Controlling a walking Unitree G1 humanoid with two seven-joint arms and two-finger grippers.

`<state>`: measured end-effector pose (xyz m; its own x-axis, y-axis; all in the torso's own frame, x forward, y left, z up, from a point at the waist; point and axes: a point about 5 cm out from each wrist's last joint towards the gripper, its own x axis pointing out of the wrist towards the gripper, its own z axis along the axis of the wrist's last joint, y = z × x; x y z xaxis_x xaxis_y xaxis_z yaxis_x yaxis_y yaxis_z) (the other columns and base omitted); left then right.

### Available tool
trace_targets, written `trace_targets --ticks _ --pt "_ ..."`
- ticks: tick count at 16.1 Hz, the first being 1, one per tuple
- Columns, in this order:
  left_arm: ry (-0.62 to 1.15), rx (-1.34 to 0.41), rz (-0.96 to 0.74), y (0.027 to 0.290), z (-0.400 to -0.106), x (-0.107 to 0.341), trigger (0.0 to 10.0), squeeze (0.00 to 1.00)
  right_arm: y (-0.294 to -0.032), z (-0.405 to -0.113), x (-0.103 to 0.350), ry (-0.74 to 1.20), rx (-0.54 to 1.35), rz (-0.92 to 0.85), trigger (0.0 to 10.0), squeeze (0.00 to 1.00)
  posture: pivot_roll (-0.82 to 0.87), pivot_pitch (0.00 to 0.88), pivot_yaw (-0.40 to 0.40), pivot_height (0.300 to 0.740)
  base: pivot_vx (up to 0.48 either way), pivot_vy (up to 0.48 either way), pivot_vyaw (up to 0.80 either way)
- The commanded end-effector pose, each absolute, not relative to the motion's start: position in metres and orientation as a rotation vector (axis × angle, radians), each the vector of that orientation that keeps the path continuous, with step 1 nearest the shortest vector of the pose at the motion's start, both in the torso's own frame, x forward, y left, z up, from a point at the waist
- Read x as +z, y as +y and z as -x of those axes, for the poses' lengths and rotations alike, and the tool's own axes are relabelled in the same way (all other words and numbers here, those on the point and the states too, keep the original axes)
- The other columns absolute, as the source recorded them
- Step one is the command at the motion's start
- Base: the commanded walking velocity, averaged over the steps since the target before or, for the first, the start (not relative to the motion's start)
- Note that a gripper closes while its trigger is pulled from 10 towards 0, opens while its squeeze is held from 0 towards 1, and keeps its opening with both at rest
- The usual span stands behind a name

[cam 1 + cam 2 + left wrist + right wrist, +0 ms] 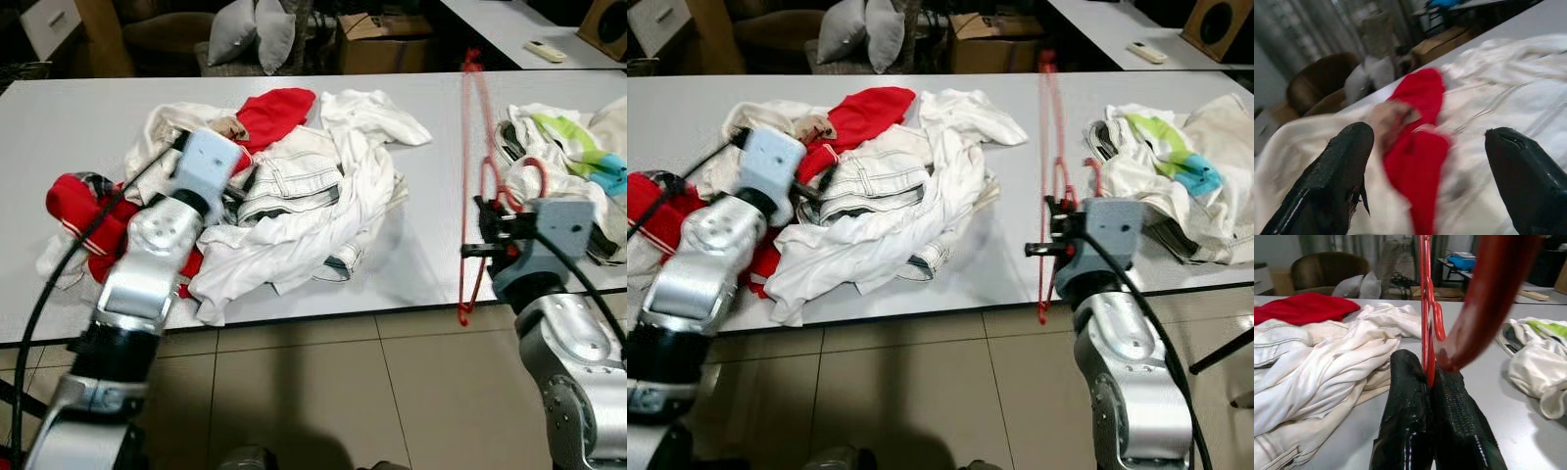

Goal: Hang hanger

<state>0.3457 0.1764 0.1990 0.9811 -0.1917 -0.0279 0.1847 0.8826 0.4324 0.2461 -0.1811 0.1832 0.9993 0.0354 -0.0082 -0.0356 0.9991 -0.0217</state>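
A thin red plastic hanger (475, 176) stands on edge above the grey table (88, 127), its frame running from the far side to past the near edge. My right gripper (482, 232) is shut on its middle, near the curved hook (517, 184); the black fingers (1415, 421) clamp the red frame (1425, 308). My left gripper (1425, 171) is open, its fingers (1332, 181) spread over a pile of white clothes (313, 196) and a red garment (279, 110). The left arm (162, 245) lies over the pile's near left part.
A second heap of white clothes with green and blue print (573, 157) lies at the table's right end, close behind my right gripper. Red striped cloth (78, 206) is at the near left. Cushions (250, 29), boxes and another table stand beyond. Tiled floor (323, 392) is below.
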Motion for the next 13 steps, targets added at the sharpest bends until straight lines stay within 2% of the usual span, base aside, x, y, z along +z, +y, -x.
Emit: trace_targets --ticks 1,2,3,6,13 --pt "-0.009 -0.161 -0.444 0.183 -0.349 0.201 10.0 0.0 -0.181 -0.245 0.183 0.02 0.038 0.031 10.0 0.0 -0.02 0.049 -0.003 0.74 0.0 0.0 0.0" --pt "-0.003 -0.145 -0.446 0.187 -0.353 0.201 7.4 0.0 -0.181 -0.245 0.182 0.025 0.037 0.024 10.0 0.0 -0.02 0.048 -0.008 0.74 0.0 0.0 0.0" --pt "0.021 -0.144 -0.446 0.19 -0.36 0.199 0.0 0.0 -0.179 -0.247 0.182 0.03 0.044 0.012 10.0 0.0 -0.02 0.047 -0.012 0.74 0.0 0.0 0.0" --pt "0.062 -0.113 -0.379 0.197 -0.372 0.195 0.0 0.0 -0.174 -0.249 0.183 0.027 0.066 0.006 10.0 0.0 -0.02 0.044 -0.013 0.74 0.0 0.0 0.0" --pt "0.12 -0.193 -0.378 0.192 -0.378 0.185 0.0 0.0 -0.168 -0.248 0.183 0.016 0.09 0.022 10.0 0.0 -0.03 0.042 -0.015 0.74 0.0 0.0 0.0"
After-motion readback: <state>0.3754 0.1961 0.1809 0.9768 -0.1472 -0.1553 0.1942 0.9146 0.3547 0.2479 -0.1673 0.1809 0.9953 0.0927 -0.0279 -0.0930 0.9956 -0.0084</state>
